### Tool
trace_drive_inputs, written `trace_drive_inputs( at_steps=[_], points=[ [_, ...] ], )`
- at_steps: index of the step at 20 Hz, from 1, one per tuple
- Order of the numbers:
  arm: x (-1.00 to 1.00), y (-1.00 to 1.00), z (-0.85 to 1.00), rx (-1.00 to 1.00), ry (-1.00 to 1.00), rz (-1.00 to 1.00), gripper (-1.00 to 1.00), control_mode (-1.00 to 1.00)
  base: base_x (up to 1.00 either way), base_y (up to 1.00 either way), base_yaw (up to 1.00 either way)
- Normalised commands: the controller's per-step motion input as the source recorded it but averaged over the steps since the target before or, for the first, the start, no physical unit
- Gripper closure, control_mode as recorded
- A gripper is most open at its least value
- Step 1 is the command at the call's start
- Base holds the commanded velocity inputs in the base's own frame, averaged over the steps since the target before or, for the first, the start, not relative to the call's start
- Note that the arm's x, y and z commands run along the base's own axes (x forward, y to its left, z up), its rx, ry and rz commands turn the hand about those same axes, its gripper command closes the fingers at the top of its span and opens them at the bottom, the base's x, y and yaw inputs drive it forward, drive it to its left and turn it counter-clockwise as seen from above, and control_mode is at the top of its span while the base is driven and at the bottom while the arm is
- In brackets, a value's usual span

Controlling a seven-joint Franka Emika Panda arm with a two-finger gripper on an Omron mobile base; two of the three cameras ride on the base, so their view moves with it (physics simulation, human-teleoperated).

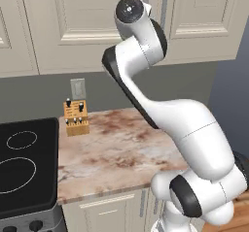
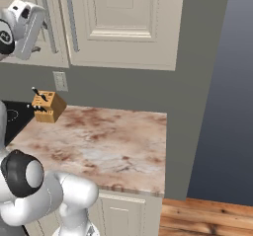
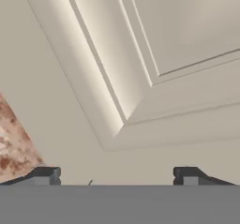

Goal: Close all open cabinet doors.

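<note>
Two cabinet doors (image 2: pixel 121 22) hung on the wall above the marble counter (image 2: pixel 113 146), their grey bar handles (image 2: pixel 71 18) side by side. My gripper (image 3: pixel 117 177) was raised close to one door panel, its fingertips (image 3: pixel 46 175) spread wide apart and holding nothing. One knife block (image 1: pixel 76 118) stood on the counter near the stove (image 1: pixel 26 165).

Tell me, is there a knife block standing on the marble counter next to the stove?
Yes, a wooden knife block stands at the counter's back edge, just right of the black stove.
</note>
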Motion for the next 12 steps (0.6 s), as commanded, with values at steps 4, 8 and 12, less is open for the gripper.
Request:
trace_drive_inputs(
  at_steps=[4, 8, 12],
  points=[
    [0.71, -0.41, 0.00, 0.18, -0.05, 0.27, -1.00, -1.00, 0.00, 0.00, 0.00],
    [0.68, -0.34, 0.00, 0.18, -0.06, 0.26, -1.00, -1.00, 0.00, 0.00, 0.00],
    [0.56, -0.32, 0.00, 0.18, -0.06, 0.25, -1.00, -1.00, 0.00, 0.00, 0.00]
  ],
)
